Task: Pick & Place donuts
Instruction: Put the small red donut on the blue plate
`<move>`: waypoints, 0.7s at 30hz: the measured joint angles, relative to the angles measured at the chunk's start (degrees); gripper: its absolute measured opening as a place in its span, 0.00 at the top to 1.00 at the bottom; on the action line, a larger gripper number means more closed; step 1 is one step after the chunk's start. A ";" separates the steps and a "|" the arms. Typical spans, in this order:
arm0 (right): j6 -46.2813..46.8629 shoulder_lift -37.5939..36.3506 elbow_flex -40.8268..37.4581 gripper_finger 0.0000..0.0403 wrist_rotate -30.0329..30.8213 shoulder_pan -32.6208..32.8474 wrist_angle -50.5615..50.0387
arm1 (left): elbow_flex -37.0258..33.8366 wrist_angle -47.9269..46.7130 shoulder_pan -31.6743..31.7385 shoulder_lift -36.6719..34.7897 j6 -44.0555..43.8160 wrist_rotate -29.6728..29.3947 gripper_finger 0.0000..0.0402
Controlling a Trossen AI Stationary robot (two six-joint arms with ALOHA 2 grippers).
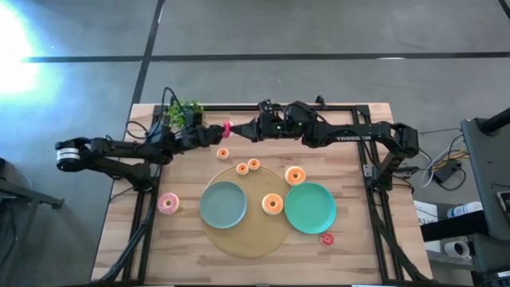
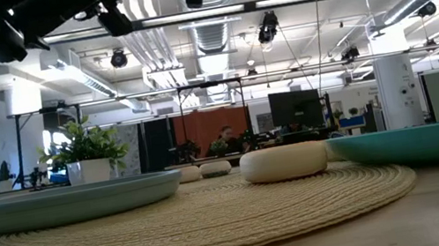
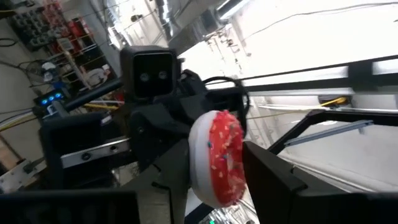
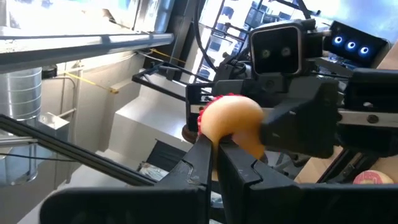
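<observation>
You see both claws meeting above the surface's far edge: left claw [image 1: 213, 132] and right claw [image 1: 239, 129] each grip the red donut [image 1: 226, 128] between them.

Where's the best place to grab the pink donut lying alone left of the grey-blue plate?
Come straight down on the pink donut: it lies flat on bare wood, so set the jaws across its outer rim. Both the left gripper and right gripper are busy at the table's back, pinching a red donut.
</observation>
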 joint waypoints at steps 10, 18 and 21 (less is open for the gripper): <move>-1.01 -0.11 -0.33 0.92 -0.64 -0.64 -1.97 | -0.02 -0.24 0.00 -0.01 0.73 0.37 0.91; -3.74 -0.85 -0.39 0.75 -1.68 -0.66 -4.00 | -0.02 -3.34 0.11 -0.01 2.37 0.49 0.99; -5.46 -2.40 -0.42 0.65 -2.74 -0.92 -9.32 | -0.02 -5.43 0.22 -0.01 3.22 0.68 0.99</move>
